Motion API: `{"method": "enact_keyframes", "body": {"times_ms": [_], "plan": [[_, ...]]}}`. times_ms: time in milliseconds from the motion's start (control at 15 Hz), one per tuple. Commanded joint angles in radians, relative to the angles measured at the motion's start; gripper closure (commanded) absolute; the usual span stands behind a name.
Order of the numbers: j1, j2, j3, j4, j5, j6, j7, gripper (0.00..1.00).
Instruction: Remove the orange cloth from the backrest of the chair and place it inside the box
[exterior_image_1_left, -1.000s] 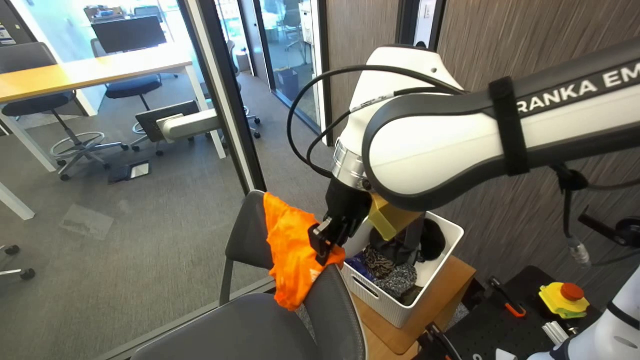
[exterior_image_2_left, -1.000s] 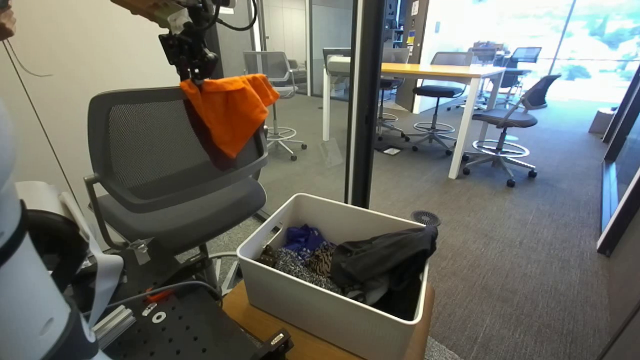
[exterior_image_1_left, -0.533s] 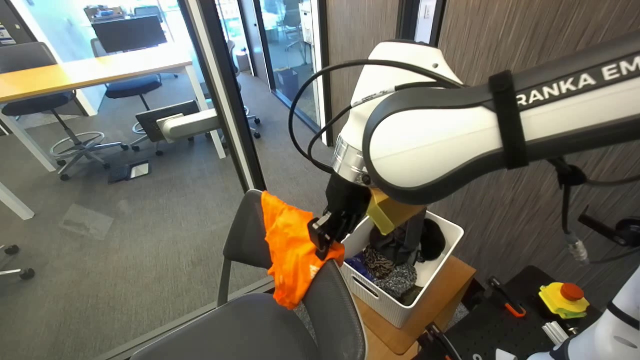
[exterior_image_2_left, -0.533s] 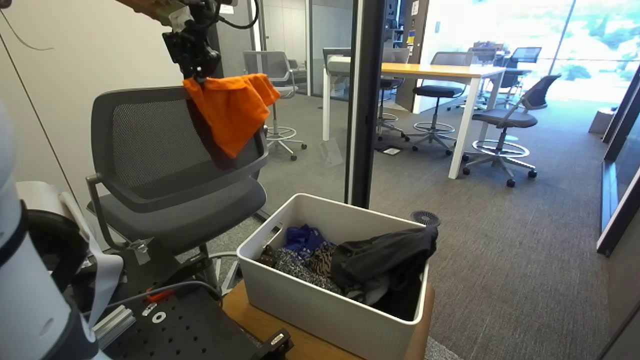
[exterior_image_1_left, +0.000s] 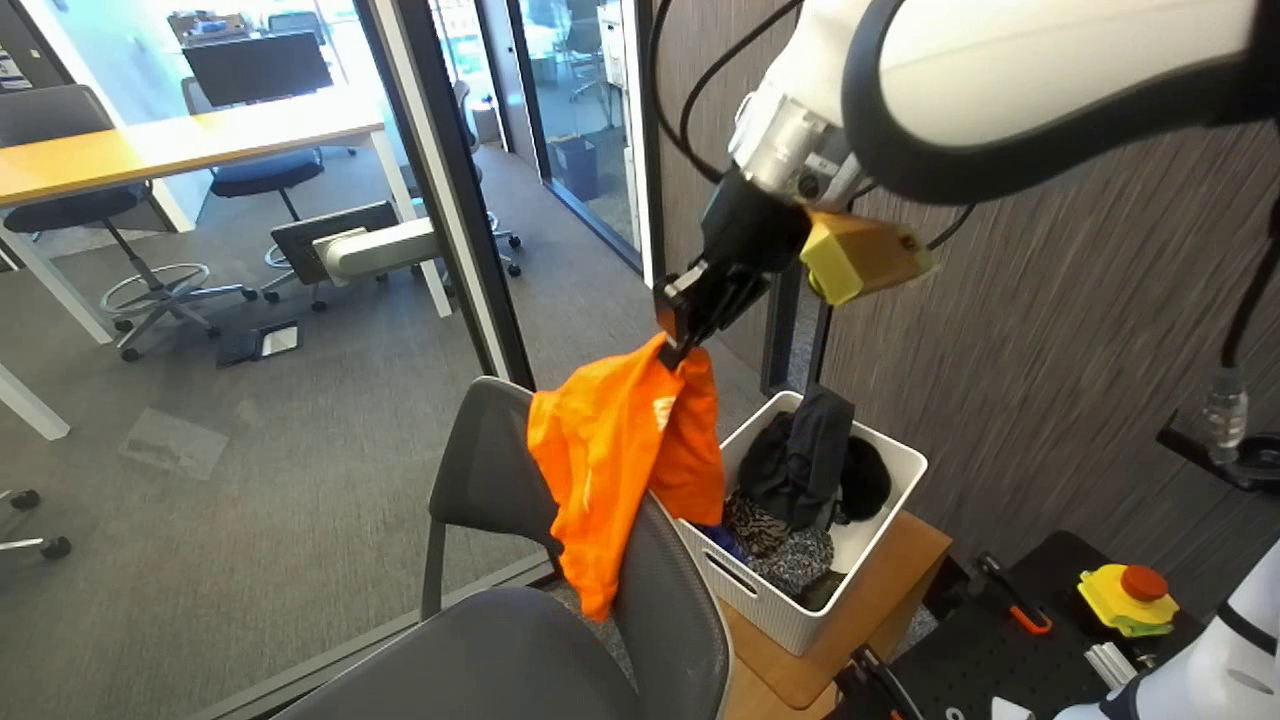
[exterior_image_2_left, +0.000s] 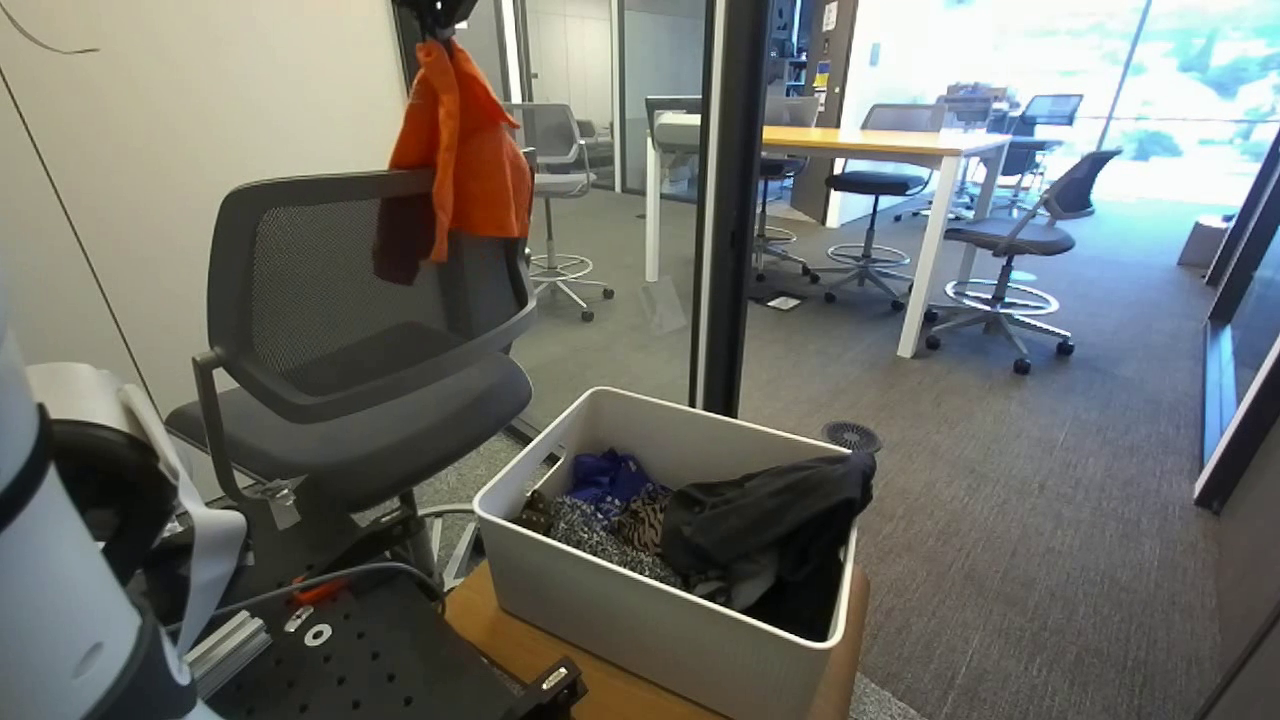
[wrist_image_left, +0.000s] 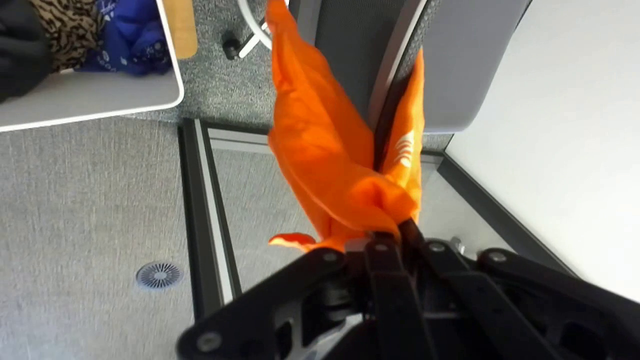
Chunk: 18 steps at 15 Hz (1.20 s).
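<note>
Its claw (wrist_image_left: 396, 233), pinching a gathered fold of the orange cloth (exterior_image_1_left: 610, 440), has risen and drawn it upward; lower ends straddle the chair backrest (exterior_image_2_left: 320, 285), so removal seems only part done. Nearby, the white box (exterior_image_2_left: 650, 628) holds a blue cloth (exterior_image_2_left: 607, 482), an animal-print cloth (exterior_image_2_left: 643, 520), a speckled grey cloth (exterior_image_2_left: 600, 535) and dark fabric (exterior_image_2_left: 750, 510).

TEXT: no legible wording is showing | orange cloth (wrist_image_left: 327, 155): is bearing a white curved-stripe mark (wrist_image_left: 404, 148) | brand: unreadable

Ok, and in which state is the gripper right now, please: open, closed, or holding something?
Gripper: closed, its jaws holding a gathered part of the orange cloth.
</note>
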<state>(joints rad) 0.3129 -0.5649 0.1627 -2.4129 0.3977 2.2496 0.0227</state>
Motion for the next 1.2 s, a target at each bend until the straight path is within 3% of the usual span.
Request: {"method": "enact_keyframes", "body": {"times_ms": [0,600,1133], "plan": [[-0.047,-0.073,-0.067,0.033,-0.024,-0.033,-0.039,0.92],[-0.174,-0.07,-0.258,0.04,-0.044,-0.019,-0.179,0.89],[-0.245,0.011,-0.311,-0.084,-0.078,-0.018,-0.272,0.89]]}}
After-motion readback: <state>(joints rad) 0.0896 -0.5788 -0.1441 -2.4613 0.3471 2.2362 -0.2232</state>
